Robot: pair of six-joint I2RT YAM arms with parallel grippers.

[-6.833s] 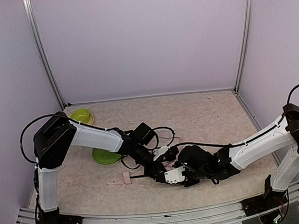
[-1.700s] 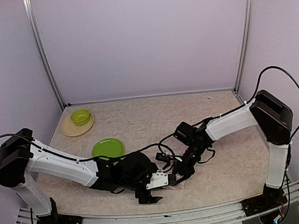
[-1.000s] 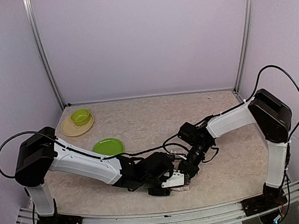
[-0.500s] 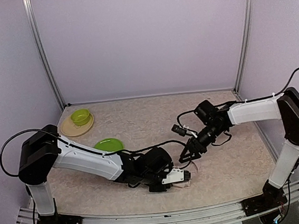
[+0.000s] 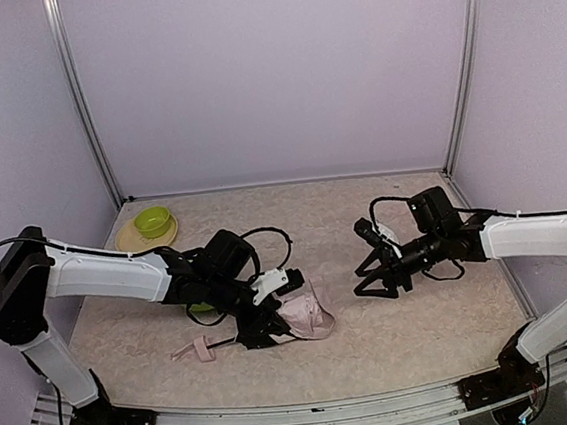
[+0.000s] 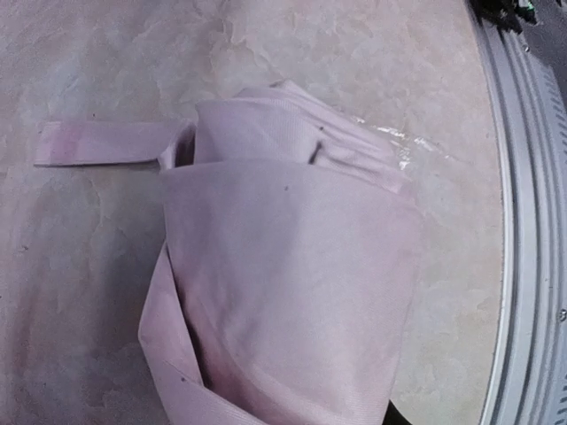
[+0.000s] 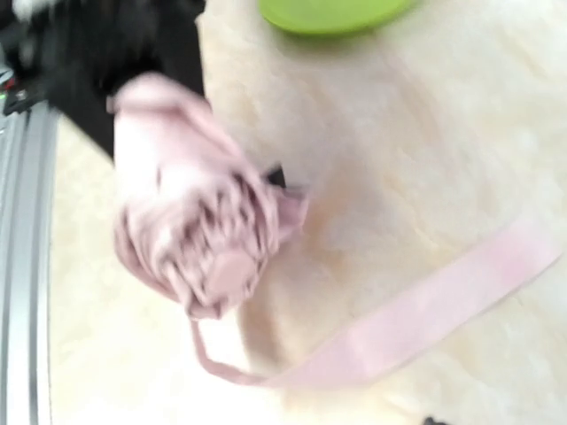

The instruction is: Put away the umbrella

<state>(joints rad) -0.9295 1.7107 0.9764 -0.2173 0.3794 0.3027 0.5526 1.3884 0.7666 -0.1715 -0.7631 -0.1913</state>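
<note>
Plainly, above the table (image 5: 414,210) the umbrella (image 5: 309,318) is held near-centre, long axis left to right, and the left gripper (image 5: 266,327) grips its middle. Its jaws are closed on the fabric. The right gripper (image 5: 363,277) hangs apart to the right, jaws spread and empty, while the strap (image 5: 201,349) trails left.

The left arm (image 5: 109,274) and the right arm (image 5: 532,236) share one build: smooth white tubular link shells set between boxy black joint housings, each ending in a black base (image 5: 100,419). Thin black cables (image 5: 266,236) run along both arms in loose loops. The left gripper (image 5: 264,325) is black with an angular white side plate. The right gripper (image 5: 375,282) is black, with a white plate and slim fingers.
</note>
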